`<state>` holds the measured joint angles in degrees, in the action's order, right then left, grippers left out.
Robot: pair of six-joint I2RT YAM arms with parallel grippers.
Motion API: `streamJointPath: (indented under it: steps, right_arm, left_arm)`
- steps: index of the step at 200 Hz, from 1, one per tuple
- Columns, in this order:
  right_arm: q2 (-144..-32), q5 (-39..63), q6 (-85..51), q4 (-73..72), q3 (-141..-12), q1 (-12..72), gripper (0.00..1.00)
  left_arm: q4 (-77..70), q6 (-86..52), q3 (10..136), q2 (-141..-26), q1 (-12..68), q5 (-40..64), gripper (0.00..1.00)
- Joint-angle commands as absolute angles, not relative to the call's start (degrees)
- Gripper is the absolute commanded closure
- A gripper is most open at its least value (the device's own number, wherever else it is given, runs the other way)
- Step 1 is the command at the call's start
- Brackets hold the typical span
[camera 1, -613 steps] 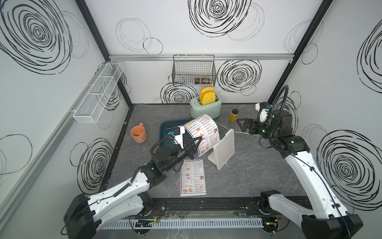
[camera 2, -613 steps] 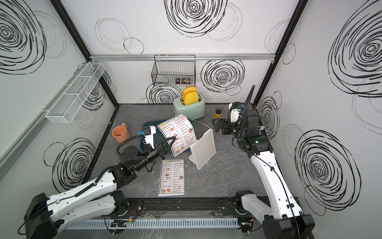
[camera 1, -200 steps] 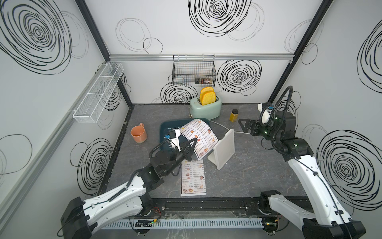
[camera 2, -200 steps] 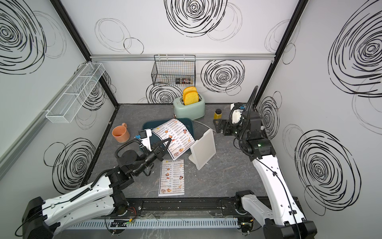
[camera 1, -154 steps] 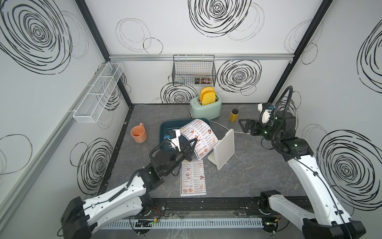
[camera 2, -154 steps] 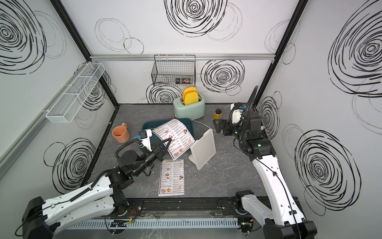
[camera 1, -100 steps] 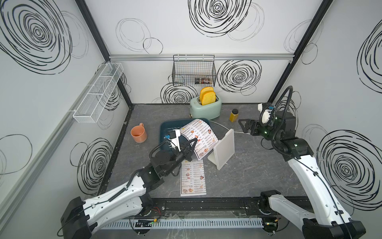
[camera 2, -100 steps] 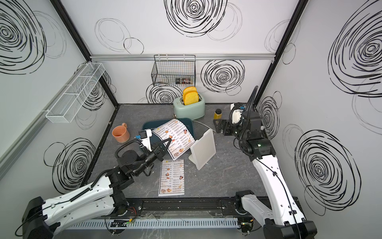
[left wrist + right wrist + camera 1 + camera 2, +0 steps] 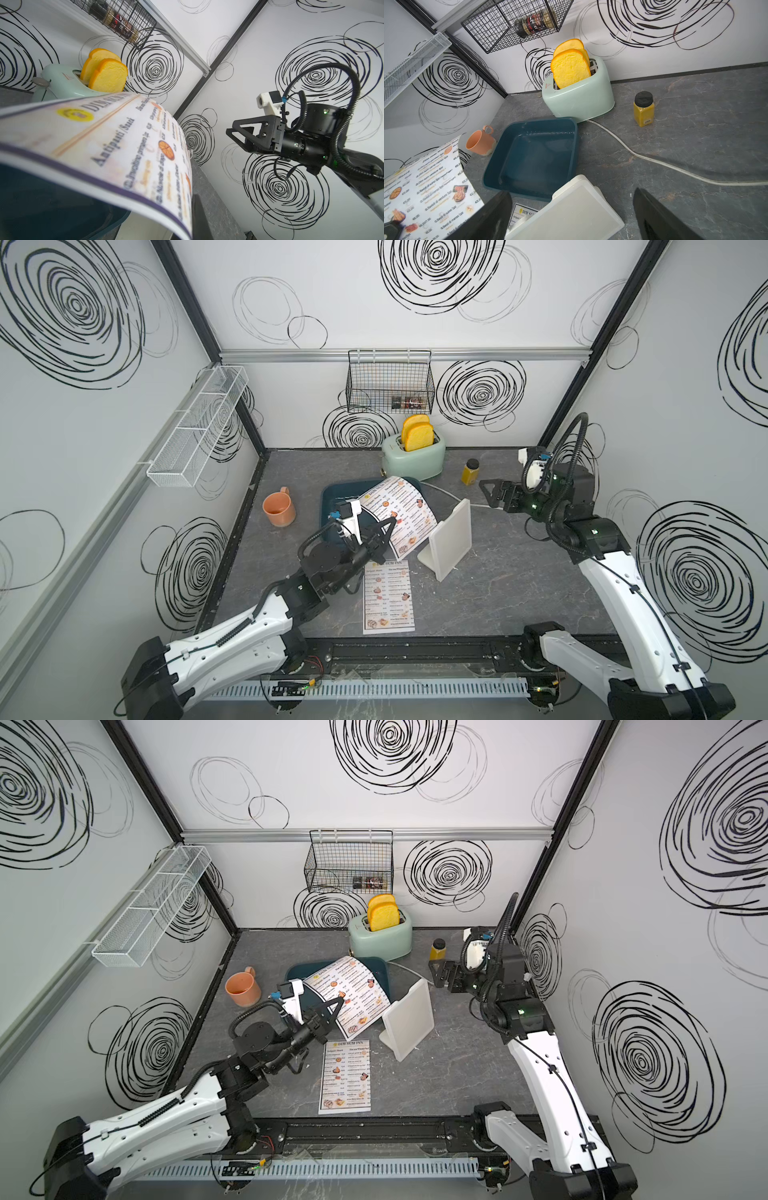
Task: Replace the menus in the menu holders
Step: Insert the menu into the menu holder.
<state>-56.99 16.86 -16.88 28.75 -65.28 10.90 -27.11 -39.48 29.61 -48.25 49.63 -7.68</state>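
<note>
Grey marbled tabletop (image 9: 519, 593), six things resting on it.
- Mint toaster (image 9: 413, 458) at the back wall, centre, with two bread slices up in its slots.
- Yellow spice jar (image 9: 470, 472), black lid, upright, near the toaster on my right side.
- White cord (image 9: 623, 145) runs along the top from the toaster's base toward my right.
- Teal bin (image 9: 533, 158) sits just in front of the toaster; I can't tell whether they touch.
- Orange mug (image 9: 279, 510) upright, near the bin on my left side.
- White menu holder (image 9: 451, 537) mid-table, tilted on its foot.
- One menu (image 9: 388, 597) lies flat, face up, heading toward the back, just beside the holder's foot.
</note>
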Motion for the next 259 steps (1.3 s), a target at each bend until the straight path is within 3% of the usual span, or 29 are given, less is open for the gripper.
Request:
streamJointPath:
  steps: [1, 259]
  right_arm:
    - [-55.9, 16.3, -16.3, 29.3, -64.9, 11.1, 0.04]
    - [-55.6, 16.2, -16.2, 29.9, -65.1, 11.1, 0.04]
  left_arm:
    - [-30.1, -40.3, 28.9, -47.7, 49.9, -7.4, 1.0]
    - [-32.7, -39.8, 28.0, -47.5, 50.0, -6.7, 1.0]
